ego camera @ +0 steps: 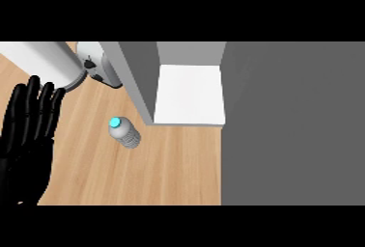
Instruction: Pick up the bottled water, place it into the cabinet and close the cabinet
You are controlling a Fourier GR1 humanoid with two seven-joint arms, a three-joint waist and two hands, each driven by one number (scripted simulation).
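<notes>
Nearest the lower left edge of the head view, the left hand [27, 140] rested above the table [143, 178], black, with its fingers [37, 103] straight, held side by side and pointing away from the robot. It held nothing and touched nothing that could be seen. The right hand did not show anywhere.

The wooden table ran pale brown with grain lines from the bottom of the scene toward the far edge. To the right, a broad dark grey panel [292, 125] covered the whole right side; whether it was the cabinet's open door could not be told.

Further out, near the middle of the table, the bottled water [125, 131] stood by itself, clear and ribbed with a light blue cap [115, 122]. It was well apart from the hand and just in front of the cabinet's left wall.

Beyond the bottle, the cabinet [139, 82] stood open, its grey side wall framing a white shelf floor [190, 94] with nothing resting on it.

At the far left, a large white cylindrical appliance [43, 60] sat near the back, with a white piece [100, 67] carrying a small black knob just beside it.
</notes>
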